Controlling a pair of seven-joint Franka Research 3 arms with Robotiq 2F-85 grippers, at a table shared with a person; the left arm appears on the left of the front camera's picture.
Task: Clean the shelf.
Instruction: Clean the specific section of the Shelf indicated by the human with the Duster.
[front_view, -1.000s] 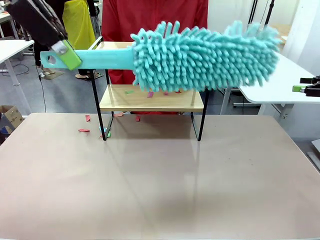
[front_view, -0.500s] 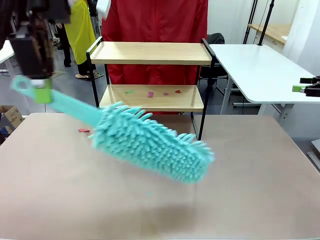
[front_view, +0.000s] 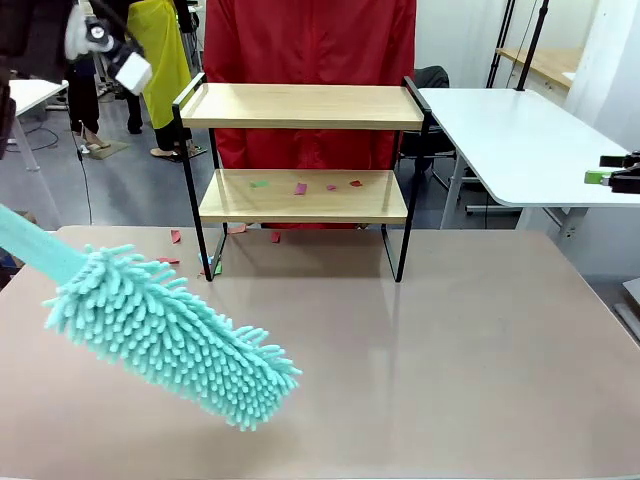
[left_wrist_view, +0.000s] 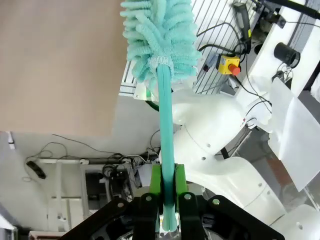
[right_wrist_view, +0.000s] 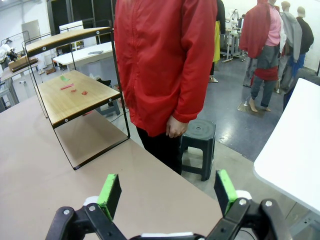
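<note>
A: So, where does the shelf (front_view: 300, 105) stand?

B: On the table (front_view: 450, 350), at the far edge, a little left of its middle, with its black legs down on the tabletop. A person in a red jacket (front_view: 310, 40) stands just behind it.

A: Anything on its boards?

B: Yes, the lower board carries a few small paper scraps (front_view: 300, 187), pink and green. Some loose scraps (front_view: 168, 261) lie on the table beside the shelf's left front leg.

A: And the left claw?

B: The left claw (left_wrist_view: 167, 182) is clamped on the flat handle of a turquoise duster (front_view: 170, 335), with its green pads pressed to both sides of the handle. The fluffy head hangs tilted over the table's near left corner, well apart from the shelf. Whether it touches the tabletop, I cannot tell.

A: The right claw?

B: The right claw (right_wrist_view: 167, 192) has its jaws wide apart. It faces across the table's far edge toward the person, with the shelf off to one side and a dark stool (right_wrist_view: 197, 145) on the floor beyond.
</note>
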